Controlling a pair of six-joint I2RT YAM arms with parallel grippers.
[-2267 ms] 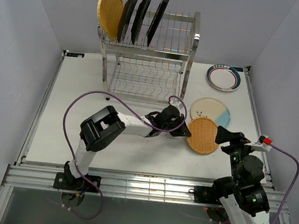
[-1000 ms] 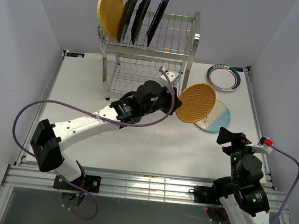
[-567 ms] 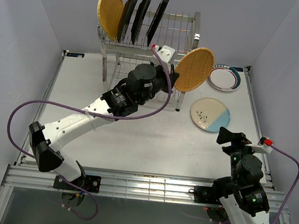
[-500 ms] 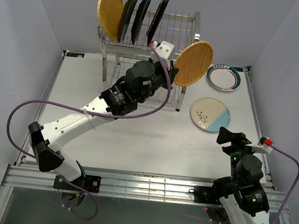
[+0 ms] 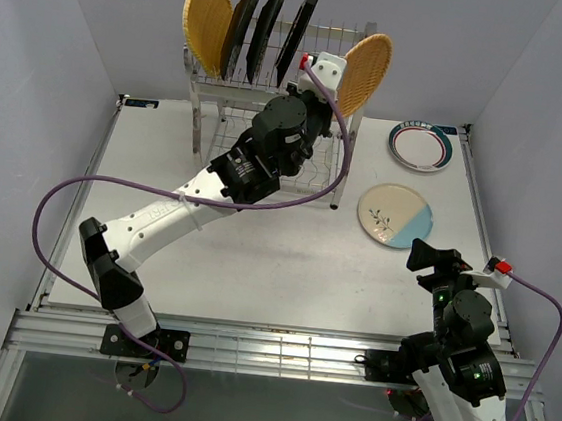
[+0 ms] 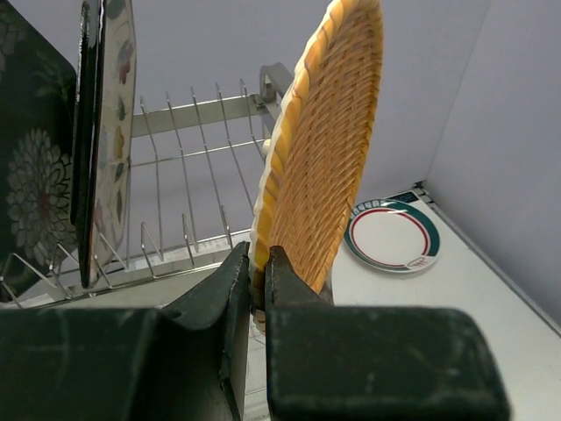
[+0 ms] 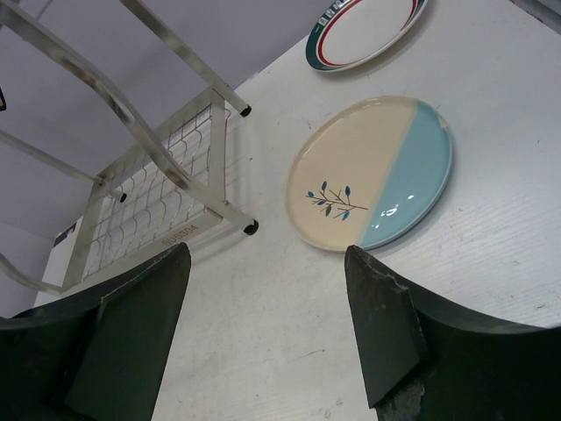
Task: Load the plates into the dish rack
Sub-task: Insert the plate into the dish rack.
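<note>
My left gripper (image 5: 335, 83) is shut on the lower rim of a woven orange-tan plate (image 5: 366, 69), holding it nearly upright over the right end of the dish rack's (image 5: 230, 137) top tier. In the left wrist view both fingers (image 6: 235, 281) pinch that plate (image 6: 329, 149) beside the rack wires (image 6: 188, 158). The top tier holds another woven plate (image 5: 207, 17) and three dark plates (image 5: 268, 28), one cream floral-faced (image 6: 114, 132). A cream-blue round plate (image 5: 395, 215) and a teal-rimmed plate (image 5: 422, 145) lie flat on the table. My right gripper (image 5: 435, 259) stands open and empty near the cream-blue plate (image 7: 372, 171).
The rack's lower tier (image 5: 266, 159) lies partly behind my left arm. A rack foot (image 7: 252, 228) stands left of the cream-blue plate. Grey walls close in the white table (image 5: 285, 271) at the back and both sides.
My left arm has lifted the woven plate from beside the cream-blue plate up and back to the rack's upper right end, turning it upright. The right arm has not moved.
</note>
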